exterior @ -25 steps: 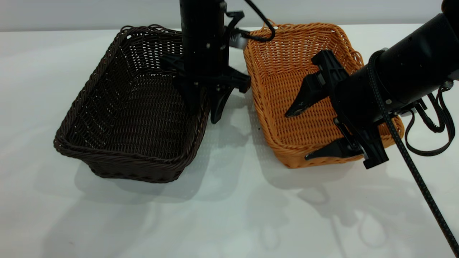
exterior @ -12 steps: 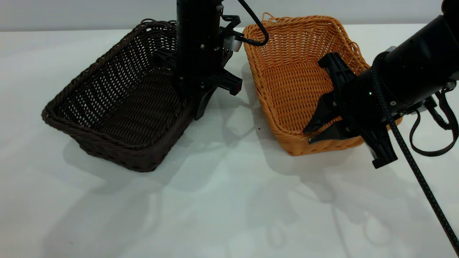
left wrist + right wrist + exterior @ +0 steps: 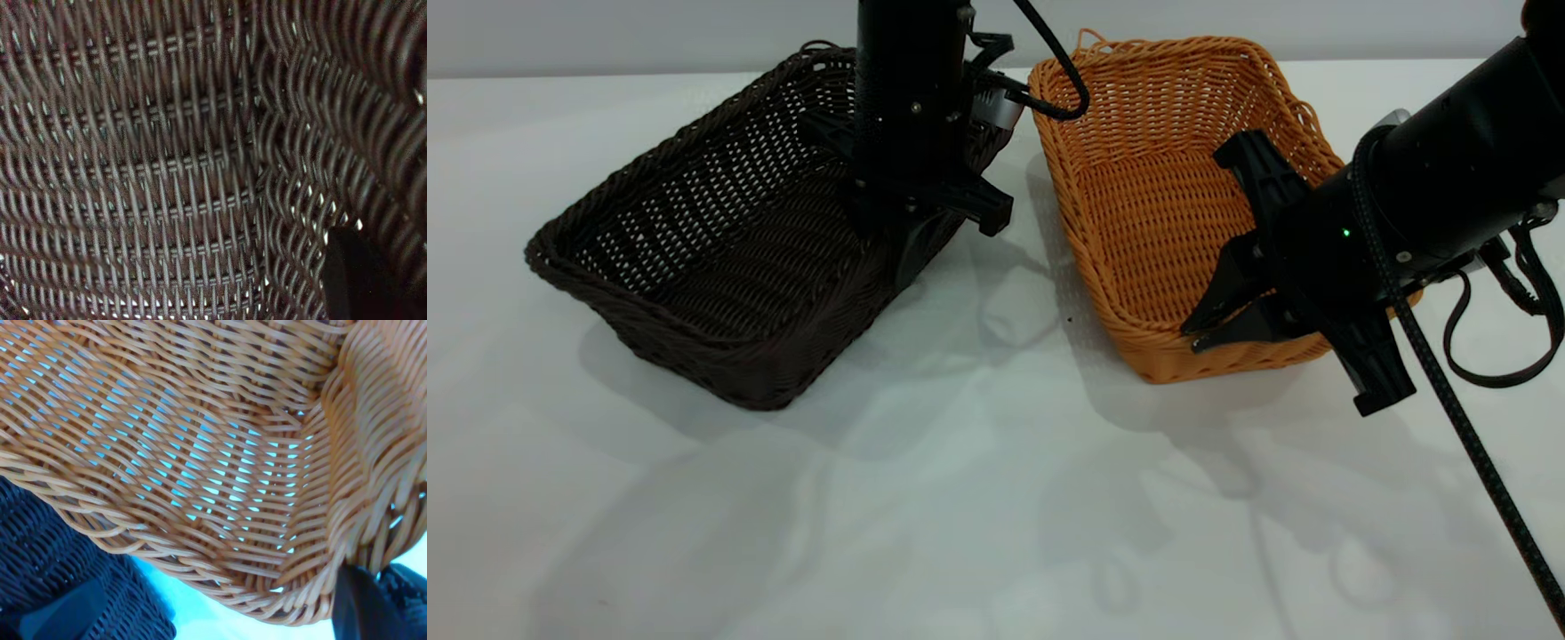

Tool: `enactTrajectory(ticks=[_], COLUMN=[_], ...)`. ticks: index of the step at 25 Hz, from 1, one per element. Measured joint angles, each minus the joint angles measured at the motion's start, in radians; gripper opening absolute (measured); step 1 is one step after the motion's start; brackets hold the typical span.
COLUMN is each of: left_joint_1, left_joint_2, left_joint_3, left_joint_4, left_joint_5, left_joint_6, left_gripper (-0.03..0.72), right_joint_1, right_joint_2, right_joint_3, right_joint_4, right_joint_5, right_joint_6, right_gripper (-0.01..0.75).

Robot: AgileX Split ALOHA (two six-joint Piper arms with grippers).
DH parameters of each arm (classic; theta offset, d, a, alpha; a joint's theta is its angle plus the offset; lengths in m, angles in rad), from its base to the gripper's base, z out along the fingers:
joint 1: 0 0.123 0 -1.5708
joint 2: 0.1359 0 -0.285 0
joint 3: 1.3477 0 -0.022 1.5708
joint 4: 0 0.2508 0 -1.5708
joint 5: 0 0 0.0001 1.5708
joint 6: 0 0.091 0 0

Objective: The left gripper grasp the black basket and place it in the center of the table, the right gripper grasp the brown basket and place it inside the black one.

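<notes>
Nearest to me the worktop (image 3: 978, 533) is bare white, carrying only shadows. I count two baskets on it and two arms over them, one arm to each basket.

Coming in from the right, my right gripper (image 3: 1209, 331) has its jaws closed on the near rim of the brown basket (image 3: 1165, 196), at the near right corner; one finger sits inside the wall, the other outside. In the right wrist view the orange weave of the brown basket (image 3: 220, 453) fills most of the picture, with a dark finger (image 3: 363, 607) pressed against the rim and a piece of the dark basket (image 3: 60, 547) just beyond.

To the left lies the black basket (image 3: 720, 258), one only, turned at an angle with its right side raised and its left near corner down on the worktop. My left gripper (image 3: 911, 244) comes straight down onto that basket's right wall, jaws clamped on the rim there. The left wrist view shows nothing but the dark weave (image 3: 167, 167) close up and one dark fingertip (image 3: 353, 280) at the edge.

The two baskets stand side by side, close at their far corners but apart, towards the far edge of the worktop.
</notes>
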Motion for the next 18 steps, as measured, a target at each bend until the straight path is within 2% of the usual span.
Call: enactTrajectory(ticks=[3, 5, 7, 13, 15, 18], left_joint_1=[0.000, 0.000, 0.000, 0.000, 0.000, 0.000], left_joint_2=[-0.012, -0.014, -0.014, -0.014, -0.014, -0.014], left_joint_3=[0.000, 0.000, 0.000, 0.000, 0.000, 0.000], left_joint_4=[-0.001, -0.003, -0.003, -0.004, -0.005, -0.005], left_joint_5=[0.000, 0.000, 0.000, 0.000, 0.000, 0.000], left_joint_6=[0.011, 0.014, 0.016, 0.016, 0.016, 0.016], left_gripper=[0.102, 0.102, 0.102, 0.102, 0.102, 0.102], right_joint_1=[0.000, 0.000, 0.000, 0.000, 0.000, 0.000], right_joint_2=[0.000, 0.000, 0.000, 0.000, 0.000, 0.000], right_joint_3=[0.000, 0.000, 0.000, 0.000, 0.000, 0.000], right_joint_4=[0.000, 0.000, 0.000, 0.001, 0.001, 0.001], right_joint_5=[-0.007, -0.005, -0.006, -0.047, -0.083, -0.148], right_joint_6=[0.001, 0.003, 0.001, 0.007, 0.053, 0.106], right_gripper=[0.043, 0.085, 0.150, 0.437, 0.476, 0.481])
